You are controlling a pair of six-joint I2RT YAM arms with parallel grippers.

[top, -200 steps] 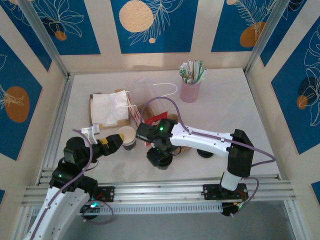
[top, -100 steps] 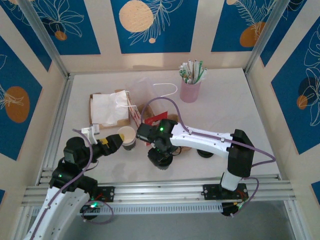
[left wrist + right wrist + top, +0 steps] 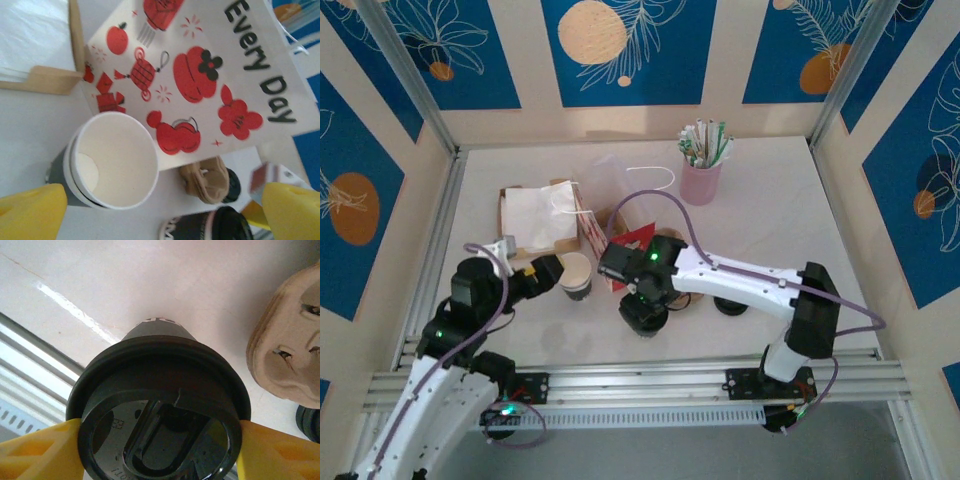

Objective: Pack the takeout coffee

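Risks, as I judge them:
- The paper cup [image 3: 116, 161] stands upright and empty on the table [image 3: 770, 220], at about 8 o'clock from its centre. The printed bag [image 3: 200, 75] stands just beyond it at 1 o'clock.
- In the left wrist view the cup sits off-centre, nearer the finger [image 3: 30, 212] at 8 o'clock. A squeeze from here would likely meet one side first and shove or tip the cup into the bag.
- The paper wall looks thin, so a hard clamp near the rim could buckle it.
- The right gripper [image 3: 160, 437] bears on the lid [image 3: 160, 405] of the dark cup [image 3: 157, 332], not on the body. A lift could pop the lid off, or the round rim could slip out.
- The two wrists work close together, and a sweep by either could knock the other's cup.

Pose:
- Left arm reaches from the 7 o'clock corner toward 1 o'clock, forearm low. The left gripper [image 3: 550, 272] is fully spread, empty, and aimed at the cup from just beside it.
- Right arm stretches from 5 o'clock across the near edge toward 9 o'clock, wrist bent down. Its fingers appear pressed on opposite sides of the lid rim.
- A cardboard holder [image 3: 290, 345] lies near, at 2 o'clock of the lid.
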